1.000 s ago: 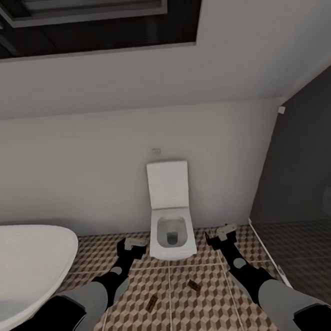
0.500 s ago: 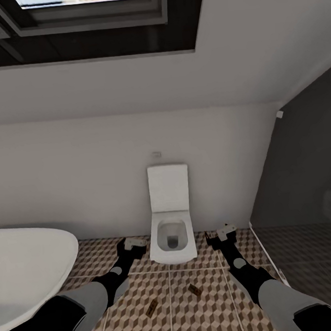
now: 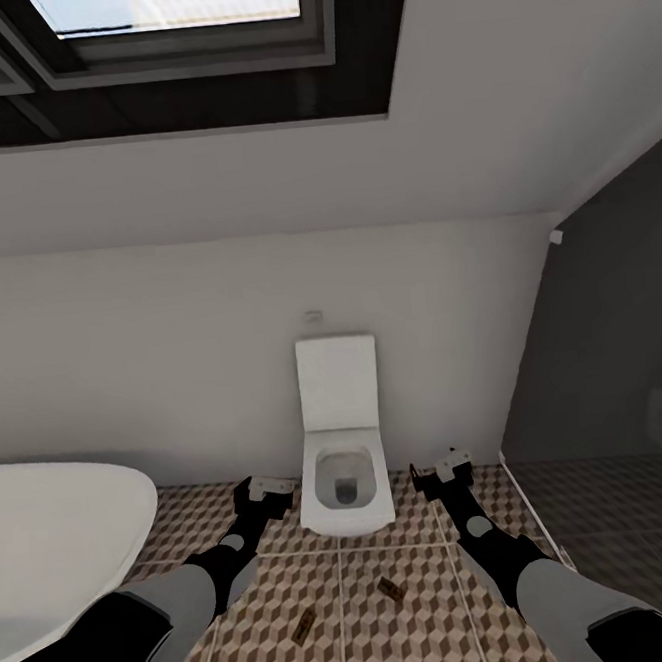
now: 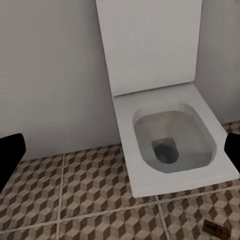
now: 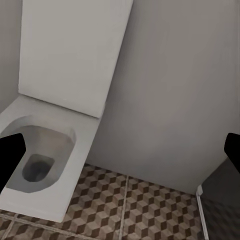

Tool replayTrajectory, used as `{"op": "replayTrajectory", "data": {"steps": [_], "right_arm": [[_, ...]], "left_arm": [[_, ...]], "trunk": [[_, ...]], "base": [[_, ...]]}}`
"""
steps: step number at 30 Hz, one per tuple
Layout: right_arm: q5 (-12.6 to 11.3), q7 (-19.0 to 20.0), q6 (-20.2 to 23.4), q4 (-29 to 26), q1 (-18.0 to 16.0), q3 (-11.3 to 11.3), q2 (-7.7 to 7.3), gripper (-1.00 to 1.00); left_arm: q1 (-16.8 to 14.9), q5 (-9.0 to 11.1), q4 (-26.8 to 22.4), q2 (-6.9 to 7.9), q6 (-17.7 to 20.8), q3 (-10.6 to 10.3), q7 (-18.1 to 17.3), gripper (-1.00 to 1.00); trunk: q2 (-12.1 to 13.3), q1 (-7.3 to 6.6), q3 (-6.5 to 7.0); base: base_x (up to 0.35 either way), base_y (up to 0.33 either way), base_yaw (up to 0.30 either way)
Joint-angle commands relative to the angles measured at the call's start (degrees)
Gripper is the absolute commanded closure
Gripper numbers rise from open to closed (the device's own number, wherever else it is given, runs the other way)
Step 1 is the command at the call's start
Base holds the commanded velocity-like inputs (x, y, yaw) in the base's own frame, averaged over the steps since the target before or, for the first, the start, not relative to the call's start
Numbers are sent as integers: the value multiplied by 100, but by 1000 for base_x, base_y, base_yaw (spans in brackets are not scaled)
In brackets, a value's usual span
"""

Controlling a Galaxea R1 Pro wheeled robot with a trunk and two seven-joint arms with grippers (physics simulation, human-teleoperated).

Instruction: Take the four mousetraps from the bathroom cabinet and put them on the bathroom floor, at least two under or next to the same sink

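On the cube-patterned bathroom floor [image 3: 419, 645] lie two small tan-brown mousetraps [image 3: 304, 626].

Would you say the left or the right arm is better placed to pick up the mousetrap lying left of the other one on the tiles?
Probably left: that mousetrap lies nearer the left gripper, which looks open and empty, than the right gripper.

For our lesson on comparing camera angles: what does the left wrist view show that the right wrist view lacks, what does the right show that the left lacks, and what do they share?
Left wrist view's own: a mousetrap lying flat on the bathroom floor, near the front corner of the toilet. Right wrist view's own: a white strip along the edge of the tiles. Shared: the white toilet with its lid up, the cube-patterned tiles and the pale wall behind.
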Motion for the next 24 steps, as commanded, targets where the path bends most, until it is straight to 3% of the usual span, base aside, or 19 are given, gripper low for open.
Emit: {"op": "replayTrajectory", "data": {"steps": [1,8,14,17,24], "right_arm": [[60,-54,-4,8,-7,12,3,-100],[68,-47,-34,425,8,6,-6,-100],[78,-49,-668,1140,86,5,-23,-100],[82,-53,-1016,1245,505,4,-61,-100],[66,-72,-1445,1279,1125,3,-99,-100]], "left_arm": [[-9,34,26,-6,-37,-49,16,-100],[37,39,34,24,-45,-45,10,-100],[488,42,50,103,-47,-39,6,-100],[870,43,51,223,-51,-36,7,-100],[1327,45,52,528,-72,-35,12,-100]], "trunk": [[-13,4,-4],[-13,4,29],[-13,4,33],[-13,4,33],[-13,4,33]], "base": [[0,0,0],[0,0,0],[0,0,0],[0,0,0],[0,0,0]]}}
